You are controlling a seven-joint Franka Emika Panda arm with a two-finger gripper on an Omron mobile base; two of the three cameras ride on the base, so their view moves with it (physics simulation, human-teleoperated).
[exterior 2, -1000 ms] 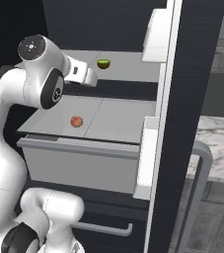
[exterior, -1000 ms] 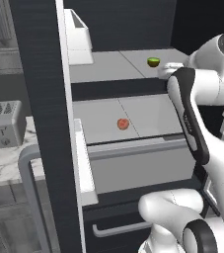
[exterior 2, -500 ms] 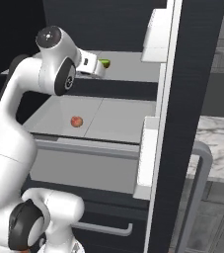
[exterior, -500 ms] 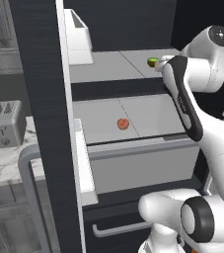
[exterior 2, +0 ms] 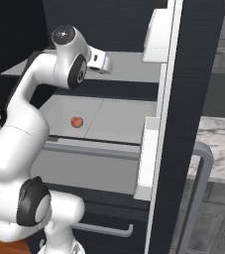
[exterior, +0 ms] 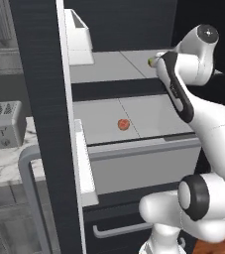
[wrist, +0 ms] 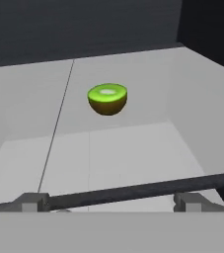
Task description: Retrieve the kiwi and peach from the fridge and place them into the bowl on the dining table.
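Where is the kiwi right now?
The kiwi sits on the fridge's upper shelf, ahead of the open tool; the peach lies on the shelf below.

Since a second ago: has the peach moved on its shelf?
No. The peach lies at the same spot beside the shelf's seam line in the left base view.

The white arm (exterior 2: 32,106) reaches up and forward, its pincer (wrist: 108,201) apparently spread wide and empty.
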